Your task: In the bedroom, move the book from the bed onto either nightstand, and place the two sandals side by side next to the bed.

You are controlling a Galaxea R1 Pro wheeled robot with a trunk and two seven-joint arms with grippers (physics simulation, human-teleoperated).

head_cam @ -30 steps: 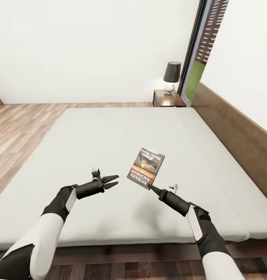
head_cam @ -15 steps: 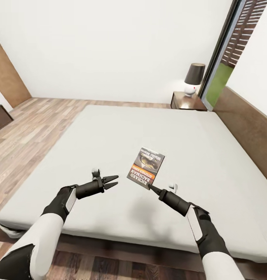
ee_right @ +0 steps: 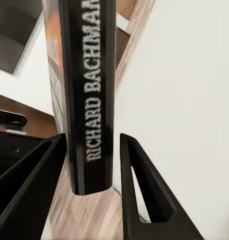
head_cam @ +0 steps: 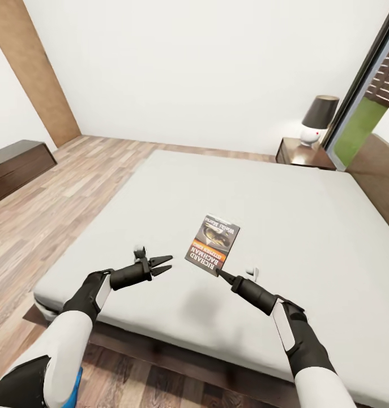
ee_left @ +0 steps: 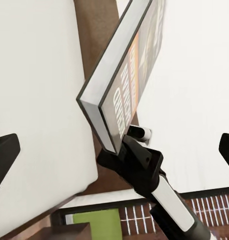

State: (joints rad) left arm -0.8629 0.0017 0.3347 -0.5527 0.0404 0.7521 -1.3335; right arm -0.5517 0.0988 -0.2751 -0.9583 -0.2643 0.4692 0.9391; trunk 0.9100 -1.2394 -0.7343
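The book point(head_cam: 213, 243), with a dark cover and an orange band, is held tilted up above the off-white bed point(head_cam: 285, 204). My right gripper point(head_cam: 219, 273) is shut on its lower edge. In the right wrist view its spine point(ee_right: 92, 100) stands between the two fingers point(ee_right: 144, 190). My left gripper point(head_cam: 166, 263) hangs open and empty just left of the book, which also shows in the left wrist view point(ee_left: 122, 65). A nightstand point(head_cam: 303, 154) stands at the bed's far corner. A sliver of bright blue point(head_cam: 74, 388) peeks out beside my left arm; whether it is a sandal I cannot tell.
A white lamp with a dark shade point(head_cam: 317, 119) stands on the nightstand. The dark headboard point(head_cam: 381, 170) runs along the right, with a glass window point(head_cam: 364, 119) behind it. A low dark cabinet point(head_cam: 16, 167) and a wooden panel point(head_cam: 38, 73) stand at left over plank floor point(head_cam: 52, 209).
The whole view has swung: the bed and nightstand have slid right and the left cabinet has come in. Both arms and the held book keep their places in the picture.
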